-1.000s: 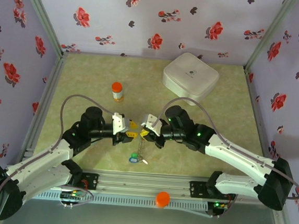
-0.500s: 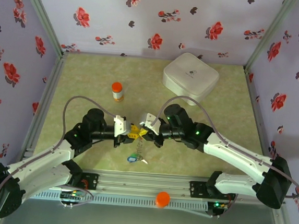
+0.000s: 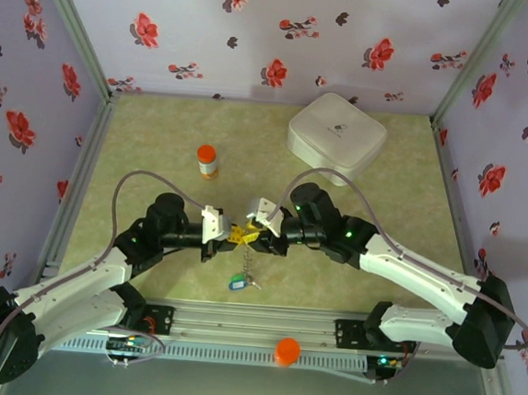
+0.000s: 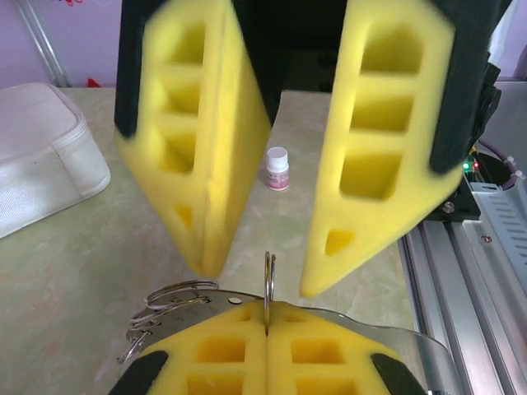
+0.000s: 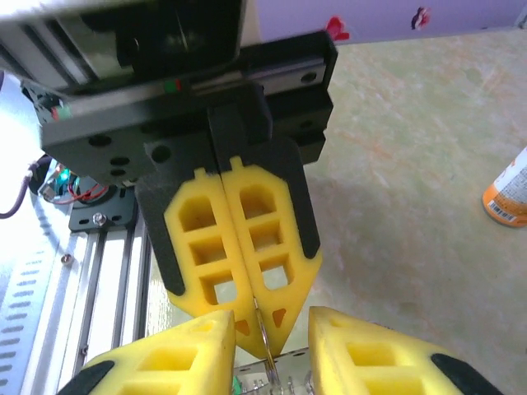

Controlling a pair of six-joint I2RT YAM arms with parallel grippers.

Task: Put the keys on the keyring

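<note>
Item: keyring (image 3: 249,263), a thin dark chain, limp, trailing from the centre of the top view toward the bottom of the frame, with a blue-tagged key (image 3: 236,284) sitting at its lower end. Whether it is hanging or lying on the tabletop (image 3: 159,133) cannot be told. Left hand (image 4: 267,317): fully closed, pinching a thin metal ring (image 4: 268,271) edge-on between its foam tips, with a cluster of small wire rings (image 4: 169,298) bunching just left of the pinch. Right hand (image 5: 268,329): jaws standing partly apart, straddling the left fingertips and gripping nothing. Hazards: the pinch is catching only the ring's narrow edge, so the ring is likely to twist or slip out under the chain's weight. The right hand, on closing, risks clamping the left hand's foam instead of the ring. The bunched rings are apt to snag.
</note>
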